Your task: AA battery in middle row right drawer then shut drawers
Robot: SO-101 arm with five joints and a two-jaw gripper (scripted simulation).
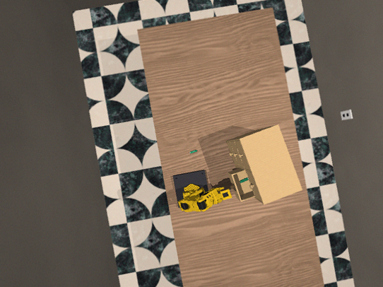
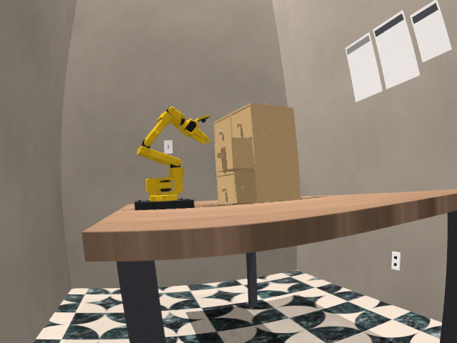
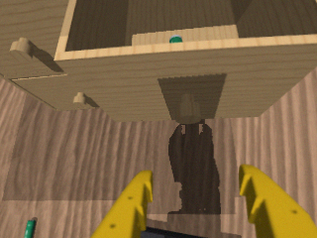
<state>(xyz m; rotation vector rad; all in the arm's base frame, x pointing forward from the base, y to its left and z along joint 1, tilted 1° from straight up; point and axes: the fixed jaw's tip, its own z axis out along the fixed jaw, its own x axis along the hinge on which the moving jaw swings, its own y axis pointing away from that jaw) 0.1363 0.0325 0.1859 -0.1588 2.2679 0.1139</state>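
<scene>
The yellow two-fingered tool (image 3: 195, 198) hangs in front of the pulled-out right middle drawer (image 1: 241, 188) of the pale wooden chest (image 1: 268, 161), its fingers partly spread with nothing between them. The drawer's round wooden knob (image 3: 187, 106) sits just beyond the fingertips, not touching them. Inside the drawer lies a green cylindrical AA battery (image 1: 243, 180) (only its end cap peeks over the front wall in the wrist view). Another small green cylinder (image 1: 193, 151) rests on the brown wooden desk (image 1: 201, 76), left of the chest.
</scene>
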